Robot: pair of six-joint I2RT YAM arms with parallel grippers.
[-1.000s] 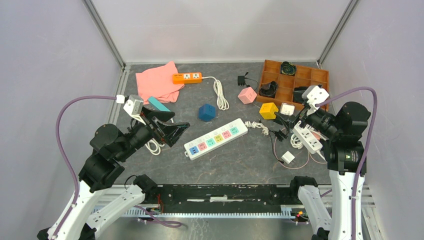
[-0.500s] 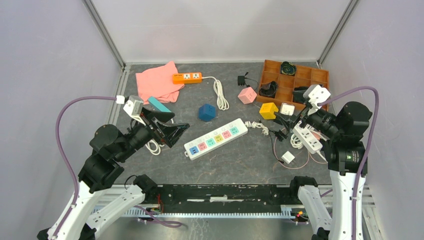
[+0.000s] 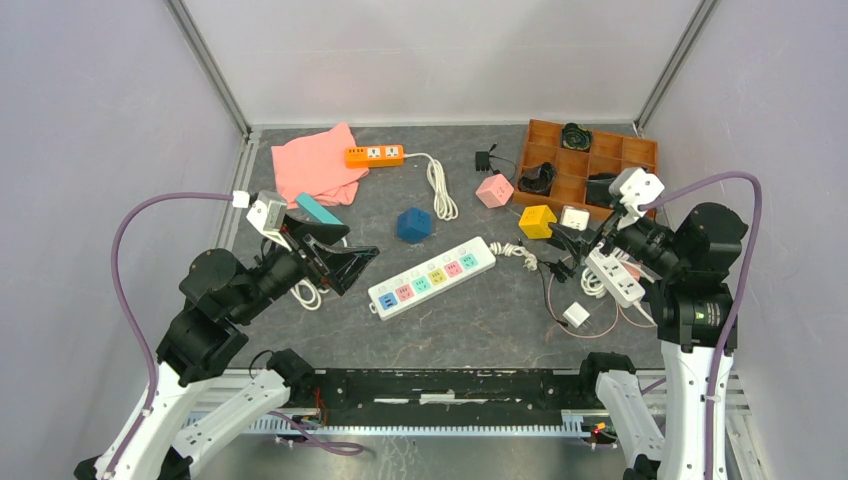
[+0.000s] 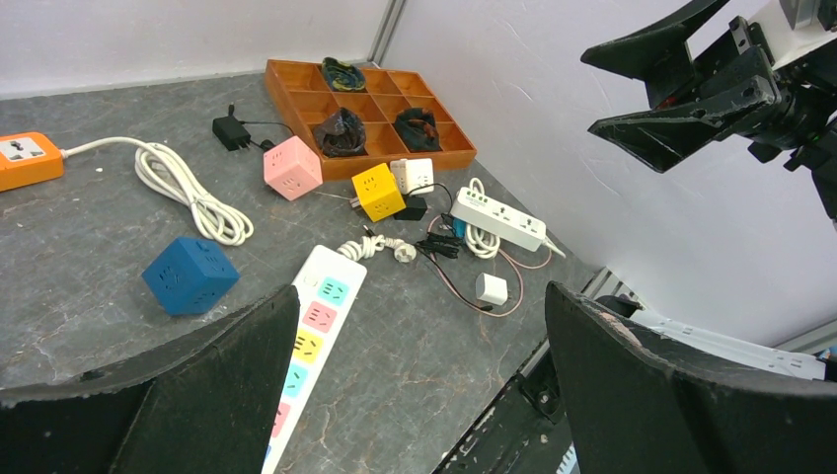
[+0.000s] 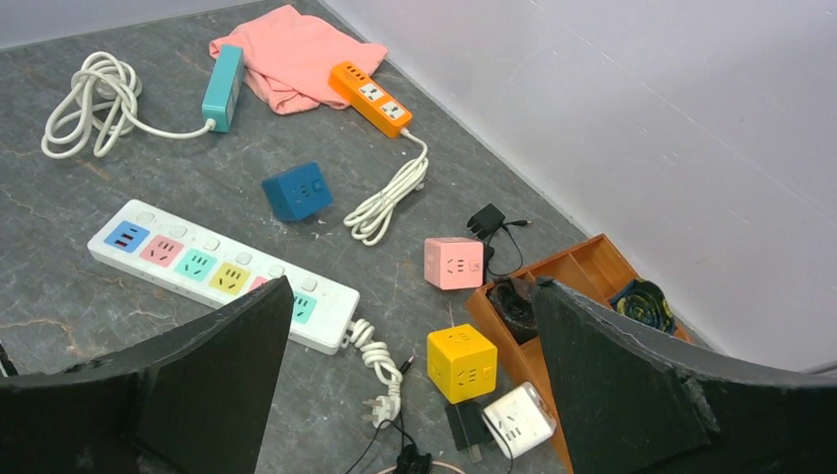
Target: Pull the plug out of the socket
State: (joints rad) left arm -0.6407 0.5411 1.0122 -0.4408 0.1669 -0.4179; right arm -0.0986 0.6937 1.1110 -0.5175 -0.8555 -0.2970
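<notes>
Left gripper (image 3: 355, 265) and right gripper (image 3: 555, 250) spread empty; socket (image 3: 432, 277) lies between, apart from both.

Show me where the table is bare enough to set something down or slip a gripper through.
Bare table lies along the near edge, between the pastel power strip and the small white adapter, and between the pink cloth and the blue cube socket. Crowded on the right: yellow cube socket, white power strip and tangled cables beside the orange tray.

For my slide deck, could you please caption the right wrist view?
Open right gripper faces the pastel-outlet power strip lying on the dark table.
</notes>
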